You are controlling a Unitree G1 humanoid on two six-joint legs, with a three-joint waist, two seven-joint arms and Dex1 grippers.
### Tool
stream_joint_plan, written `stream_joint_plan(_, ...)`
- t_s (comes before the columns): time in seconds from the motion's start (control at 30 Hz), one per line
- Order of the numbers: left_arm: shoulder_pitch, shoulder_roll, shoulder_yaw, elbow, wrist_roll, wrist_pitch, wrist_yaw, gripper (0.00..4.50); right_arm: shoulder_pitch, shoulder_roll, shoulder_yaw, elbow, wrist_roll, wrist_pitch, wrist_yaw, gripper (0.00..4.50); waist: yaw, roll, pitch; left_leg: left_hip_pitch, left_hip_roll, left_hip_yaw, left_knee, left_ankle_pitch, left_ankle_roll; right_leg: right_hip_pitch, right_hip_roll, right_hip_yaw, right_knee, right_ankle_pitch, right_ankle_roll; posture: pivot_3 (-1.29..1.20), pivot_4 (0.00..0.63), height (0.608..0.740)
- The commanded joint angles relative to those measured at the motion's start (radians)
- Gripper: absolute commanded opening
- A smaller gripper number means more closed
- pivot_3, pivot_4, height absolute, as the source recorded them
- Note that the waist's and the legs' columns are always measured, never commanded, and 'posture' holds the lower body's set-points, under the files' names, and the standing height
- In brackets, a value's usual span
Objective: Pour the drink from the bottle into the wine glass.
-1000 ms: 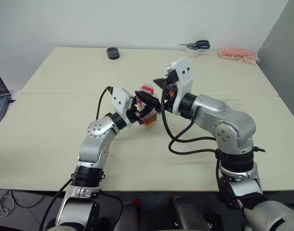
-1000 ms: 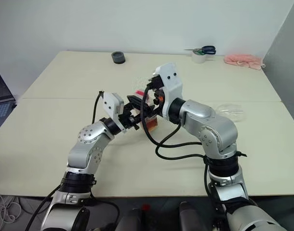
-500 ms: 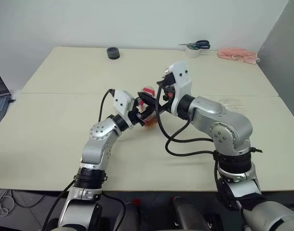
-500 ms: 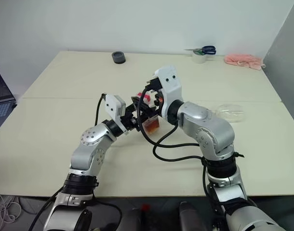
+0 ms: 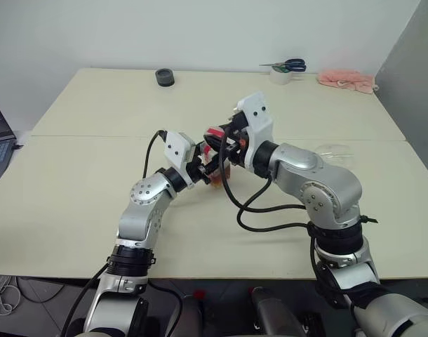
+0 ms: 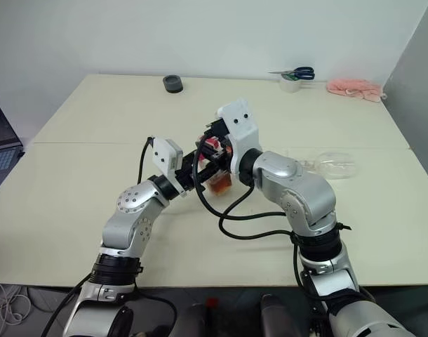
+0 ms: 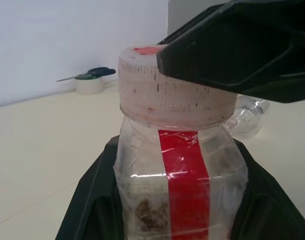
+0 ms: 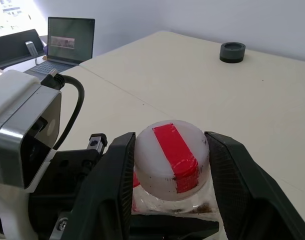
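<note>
While the cap is still on, nothing can be poured; entry follows.

Item 1: small clear plastic bottle (image 7: 180,185) w/ red vertical label strip and red-and-white screw cap (image 8: 171,157). Held upright above the cream tabletop (image 5: 81,182), mid-table, between both arms. Reddish-brown drink (image 6: 219,184) sits low in the body.

Item 2: left gripper (image 5: 203,167), two black fingers, clamped tight on the bottle's body from the robot's left; grip unchanged over the last sec.

Item 3: right gripper (image 8: 170,165), black fingers set either side of the cap, touching or nearly touching it. A sec ago its jaws stood wide, apart from the cap; now they have drawn in round it. Judged: cap grip is being made, unscrewing comes next; needs the left hold to stay firm vs. twist.

Item 4: clear stemmed wine glass (image 6: 335,164), lying on its side on the table, well apart to the robot's right. Judged: must be stood up before any pour.

Misc., far edge of table: black round object (image 5: 164,77); blue-handled scissors (image 5: 290,65) atop a white tape roll (image 5: 281,76); pink cloth (image 5: 347,79). Laptop (image 8: 70,42) at the robot's left, off the main table.
</note>
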Motion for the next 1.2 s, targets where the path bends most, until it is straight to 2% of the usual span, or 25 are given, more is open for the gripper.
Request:
stream_joint_plan(0.03,-0.015,0.008,0.005,-0.072,-0.014,-0.009,-0.008,1.95,-0.009,-0.031,-0.012,0.012,-0.011,-0.045,0.043,1.81,0.0,0.0,0.0,0.0,0.0,0.0,0.0,0.0,0.0,0.0,0.0,0.0,0.0,0.0,0.0,0.0,0.15,0.74)
stream_joint_plan(0.13,-0.021,0.013,0.003,-0.079,-0.029,0.003,-0.027,1.95,-0.011,-0.07,-0.04,0.067,0.034,-0.155,0.186,1.81,0.0,0.0,0.0,0.0,0.0,0.0,0.0,0.0,0.0,0.0,0.0,0.0,0.0,0.0,0.0,0.0,0.15,0.74)
stream_joint_plan(0.23,-0.018,0.041,0.003,-0.119,-0.063,0.046,-0.076,1.95,-0.048,-0.249,-0.088,0.23,0.173,-0.224,0.627,1.81,0.002,0.0,0.0,0.0,0.0,0.0,0.0,0.0,0.0,0.001,0.0,0.0,-0.001,0.0,0.0,0.0,0.15,0.74)
stream_joint_plan(0.3,-0.01,0.063,0.014,-0.155,-0.091,0.093,-0.092,1.95,-0.081,-0.351,-0.092,0.353,0.182,-0.312,0.834,1.81,0.004,0.001,0.002,0.0,-0.001,0.0,0.0,0.0,0.0,0.002,-0.001,-0.001,-0.002,0.0,0.0,0.0,0.15,0.74)
stream_joint_plan(0.37,0.009,0.089,0.029,-0.203,-0.118,0.135,-0.102,1.95,-0.121,-0.401,-0.072,0.466,0.137,-0.404,0.927,1.81,0.0,0.001,0.002,0.0,-0.001,0.0,0.0,0.0,0.0,0.002,-0.001,-0.001,-0.003,0.0,0.0,0.0,0.15,0.74)
stream_joint_plan(0.5,0.027,0.116,0.038,-0.242,-0.136,0.172,-0.102,1.95,-0.141,-0.434,-0.034,0.538,0.106,-0.484,1.036,1.81,-0.02,0.001,0.002,0.002,0.001,0.0,-0.001,0.0,0.001,0.002,0.001,-0.001,-0.001,-0.001,-0.001,0.0,0.15,0.74)
stream_joint_plan(0.57,0.032,0.123,0.042,-0.252,-0.137,0.185,-0.096,1.94,-0.151,-0.439,-0.031,0.569,0.087,-0.512,1.039,1.81,-0.023,0.001,0.002,0.002,0.002,-0.002,-0.001,0.0,0.001,0.002,0.002,-0.002,0.0,-0.001,-0.002,0.0,0.15,0.74)
stream_joint_plan(0.7,0.034,0.123,0.039,-0.255,-0.129,0.187,-0.086,1.94,-0.179,-0.424,-0.073,0.584,0.148,-0.459,1.024,1.81,-0.022,0.002,0.002,0.001,0.001,-0.002,0.0,0.0,0.0,0.002,0.002,-0.002,0.0,-0.001,-0.002,0.0,0.15,0.74)
stream_joint_plan(0.83,0.019,0.112,0.031,-0.23,-0.12,0.169,-0.075,1.92,-0.185,-0.418,-0.124,0.558,0.181,-0.433,0.968,3.21,-0.019,0.002,0.003,0.001,0.0,-0.002,0.001,0.0,0.0,0.002,0.0,-0.002,0.0,-0.001,-0.002,0.0,0.15,0.74)
stream_joint_plan(0.93,0.008,0.103,0.025,-0.209,-0.113,0.154,-0.078,1.92,-0.163,-0.424,-0.142,0.462,0.185,-0.394,0.914,4.29,-0.016,0.002,0.003,0.001,0.0,-0.002,0.0,0.0,0.0,0.002,0.0,-0.003,0.0,-0.001,-0.002,0.0,0.15,0.74)
stream_joint_plan(0.97,0.004,0.1,0.024,-0.203,-0.111,0.15,-0.079,1.92,-0.16,-0.421,-0.161,0.429,0.218,-0.349,0.895,4.5,-0.017,0.002,0.003,0.001,0.0,-0.002,0.0,0.0,0.0,0.002,0.0,-0.003,0.0,-0.001,-0.002,0.0,0.15,0.74)
stream_joint_plan(1.03,-0.006,0.094,0.023,-0.184,-0.105,0.134,-0.078,1.92,-0.156,-0.4,-0.202,0.35,0.248,-0.29,0.798,4.5,-0.016,0.002,0.003,0.001,0.0,-0.002,-0.001,0.0,0.0,0.001,0.0,-0.002,0.0,-0.001,-0.002,0.0,0.15,0.74)
stream_joint_plan(1.2,-0.043,0.079,0.019,-0.115,-0.07,0.084,-0.063,1.92,-0.13,-0.291,-0.223,0.117,0.195,-0.132,0.4,4.5,-0.015,0.002,0.003,0.0,0.0,-0.003,0.0,0.0,0.0,0.001,0.0,-0.003,0.001,-0.001,-0.002,0.0,0.15,0.74)
